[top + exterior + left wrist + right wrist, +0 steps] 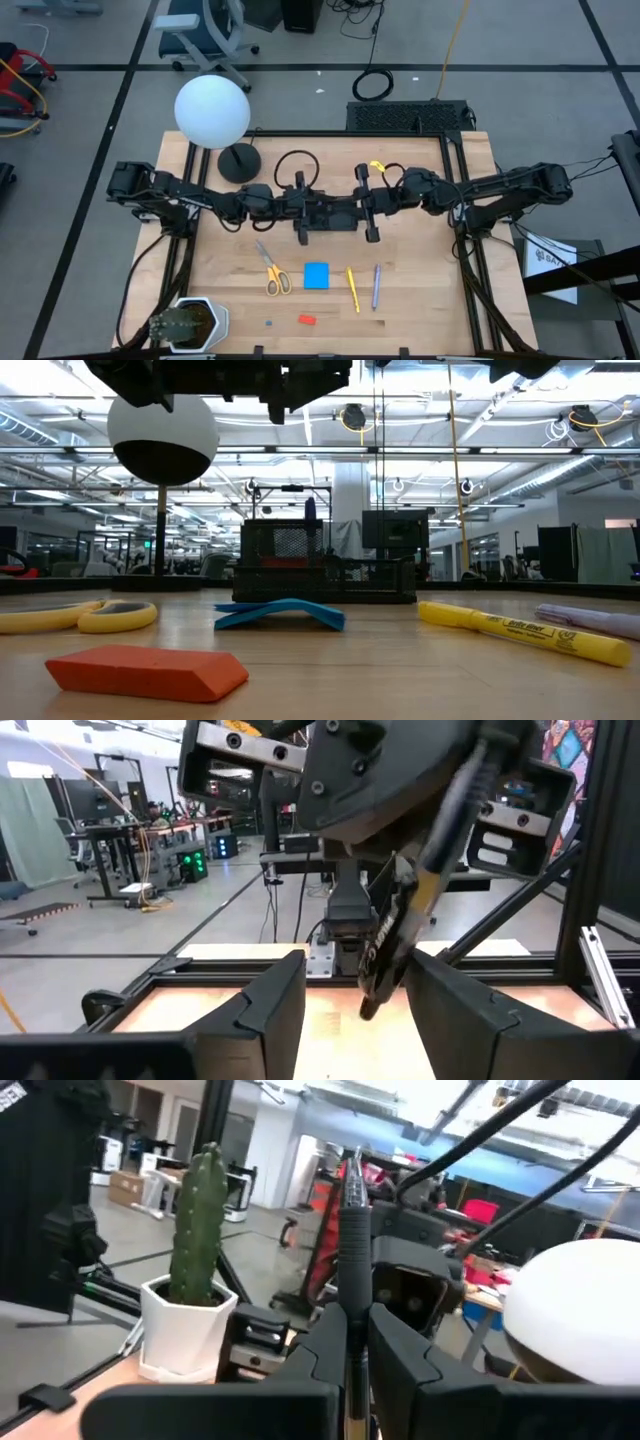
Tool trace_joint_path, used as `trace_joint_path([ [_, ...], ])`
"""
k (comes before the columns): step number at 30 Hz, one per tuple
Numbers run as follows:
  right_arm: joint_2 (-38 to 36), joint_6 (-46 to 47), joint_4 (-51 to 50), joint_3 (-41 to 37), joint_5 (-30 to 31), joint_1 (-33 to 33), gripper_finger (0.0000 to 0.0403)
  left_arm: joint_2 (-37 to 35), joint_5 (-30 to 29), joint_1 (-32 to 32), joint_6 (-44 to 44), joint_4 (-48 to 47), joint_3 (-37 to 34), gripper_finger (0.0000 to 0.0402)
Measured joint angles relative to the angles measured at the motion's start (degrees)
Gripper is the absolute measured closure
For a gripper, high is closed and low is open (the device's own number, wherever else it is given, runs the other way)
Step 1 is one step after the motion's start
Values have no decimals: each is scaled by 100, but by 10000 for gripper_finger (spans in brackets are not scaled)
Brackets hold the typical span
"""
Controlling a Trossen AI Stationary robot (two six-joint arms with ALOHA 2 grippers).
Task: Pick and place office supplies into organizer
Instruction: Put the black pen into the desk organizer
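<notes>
My two grippers meet high over the middle of the table. My right gripper (352, 210) is shut on a dark pen (352, 1220). The pen's clip end (372, 985) reaches between the fingers of my open left gripper (355, 968), which stand on either side of it with gaps. The black mesh organizer (285, 560) sits on the table behind the note pad, with a pen (310, 510) standing in it; in the high view the arms cover it. Yellow-handled scissors (275, 276), a blue note pad (317, 275), a yellow marker (352, 288), a purple pen (377, 286) and a red eraser (307, 320) lie on the near half. My right gripper pinches the dark pen between its two fingers, near the pen's middle. The fingers come about level from the table's right and the pen stands across them, tip up. The pen sticks out above and below the fingers, lifted clear of the table.
A lamp with a white globe (212, 110) and a round black base (240, 162) stands at the far left. A cactus in a white pot (190, 322) sits at the near left corner. A small blue bit (268, 323) lies beside the eraser.
</notes>
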Motion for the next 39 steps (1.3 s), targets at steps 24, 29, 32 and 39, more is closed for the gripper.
trace_joint_path([
  [24,644,-253,798,-2,158,-72,401,-2,113,4,-6,-70,-5,314],
  [29,644,-258,769,-2,164,-74,402,-2,127,-15,131,-140,-5,390],
  [32,642,-288,737,-2,163,-74,402,-2,141,-13,133,-221,-5,392],
  [39,63,-695,-512,-4,860,-58,403,-3,143,-14,178,-381,-5,394],
])
